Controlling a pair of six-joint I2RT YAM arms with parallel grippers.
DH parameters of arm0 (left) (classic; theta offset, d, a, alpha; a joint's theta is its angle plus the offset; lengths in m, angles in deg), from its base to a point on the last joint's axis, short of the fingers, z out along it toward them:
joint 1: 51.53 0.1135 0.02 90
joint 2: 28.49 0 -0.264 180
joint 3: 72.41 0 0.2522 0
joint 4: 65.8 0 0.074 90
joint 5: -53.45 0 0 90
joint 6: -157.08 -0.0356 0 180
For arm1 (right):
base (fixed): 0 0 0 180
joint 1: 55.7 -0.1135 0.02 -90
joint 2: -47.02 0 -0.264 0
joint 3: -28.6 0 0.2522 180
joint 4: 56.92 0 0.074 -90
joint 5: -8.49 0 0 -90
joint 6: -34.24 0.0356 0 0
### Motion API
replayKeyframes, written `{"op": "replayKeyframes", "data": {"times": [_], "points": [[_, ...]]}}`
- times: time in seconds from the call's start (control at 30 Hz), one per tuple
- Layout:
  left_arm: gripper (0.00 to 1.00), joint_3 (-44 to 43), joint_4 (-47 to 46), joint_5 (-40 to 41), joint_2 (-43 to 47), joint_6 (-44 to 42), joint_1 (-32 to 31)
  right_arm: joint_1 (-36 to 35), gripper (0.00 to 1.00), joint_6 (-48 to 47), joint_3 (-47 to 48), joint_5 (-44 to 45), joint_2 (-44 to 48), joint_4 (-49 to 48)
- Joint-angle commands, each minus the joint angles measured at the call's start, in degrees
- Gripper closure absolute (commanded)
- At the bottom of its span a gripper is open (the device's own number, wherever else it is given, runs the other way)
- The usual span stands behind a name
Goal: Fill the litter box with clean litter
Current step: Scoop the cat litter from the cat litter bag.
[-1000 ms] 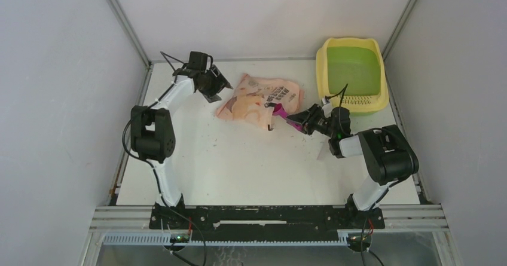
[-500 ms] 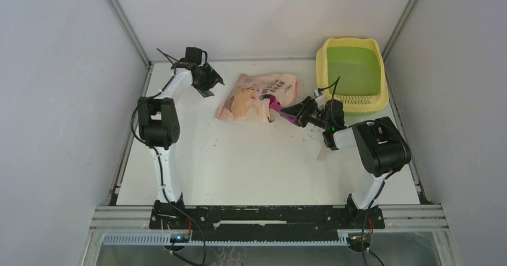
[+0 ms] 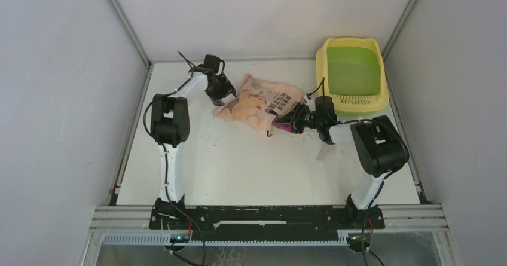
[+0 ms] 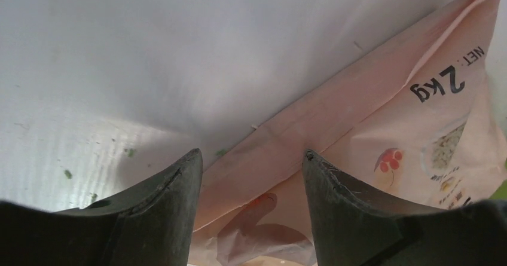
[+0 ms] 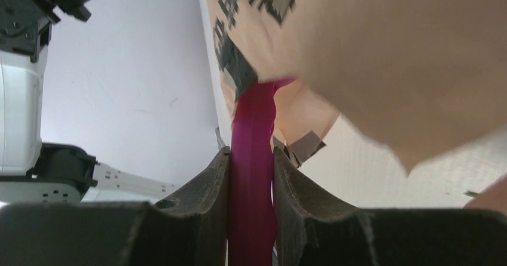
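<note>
Pushed left since a second ago, my right end effector [image 5: 251, 153], clamped on the magenta plastic scoop [image 5: 254, 113], probes the peach-pink printed bag [image 3: 257, 101]. My left end effector [image 4: 251, 158], spread apart, straddles the bag's edge. Behind my right end effector, the yellow-rimmed green plastic litter box [image 3: 321, 69] looks unfilled.

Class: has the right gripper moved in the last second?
Yes. The right gripper, holding the scoop, moved left, away from the litter box, toward the bag.

Peach-pink bag [image 3: 256, 103] near litter box [image 3: 357, 103]
</note>
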Motion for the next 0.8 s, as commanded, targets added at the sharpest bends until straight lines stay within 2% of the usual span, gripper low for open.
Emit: {"op": "replayKeyframes", "data": {"times": [0.0,0.07,0.23,0.47,0.77], "points": [[0.34,-1.7,1.8,2.4,1.4,-3.3,-2.6,-1.4,1.00,1.6,0.8,-6.9,-0.4,-10.1],[0.34,2.0,0.3,2.5,3.1,-3.3,-3.1,-2.0,1.00,3.3,0.4,-8.6,-0.8,-14.3],[0.34,14.3,-4.6,2.0,9.2,-3.2,-3.9,-2.6,1.00,1.7,-0.6,-10.2,-0.6,-13.3],[0.34,31.3,-13.0,0.5,18.6,-2.0,-6.6,-3.0,1.00,1.5,-8.5,-12.0,4.9,-17.3],[0.34,37.7,-14.3,0.7,27.4,-1.6,-9.5,-4.6,1.00,-0.1,-13.0,-10.8,15.8,-18.3]]}}
